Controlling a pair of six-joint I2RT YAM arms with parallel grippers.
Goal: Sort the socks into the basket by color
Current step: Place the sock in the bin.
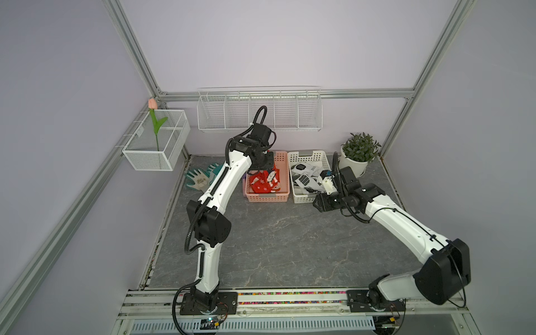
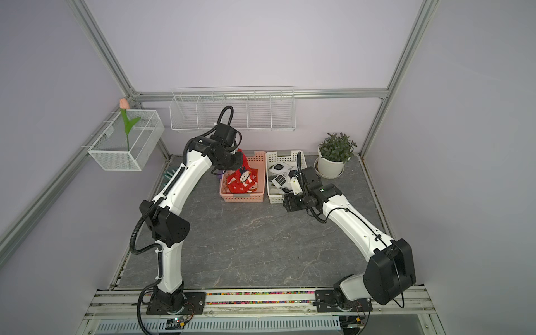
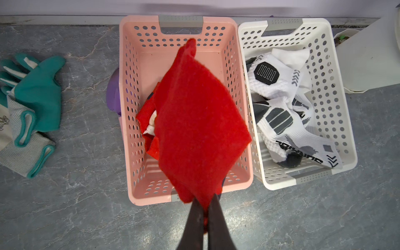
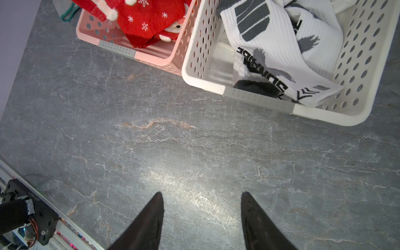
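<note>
Grey marble tabletop (image 1: 275,246). I have my left gripper (image 3: 205,202) pinching a red cloth (image 3: 199,121) by one corner, dangling directly over the pink basket (image 3: 129,108). My right gripper (image 4: 201,194), spread and empty, idles beside the white basket (image 4: 335,117) of white socks (image 4: 281,43).

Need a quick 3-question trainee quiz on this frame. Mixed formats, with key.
1. True or false: the left gripper is shut on a red cloth hanging over the pink basket.
2. Pick one: the white basket holds A) red socks, B) white socks, C) nothing.
3. Fill in: the right gripper is ____ and holds nothing.
Key: 1 true; 2 B; 3 open.
</note>
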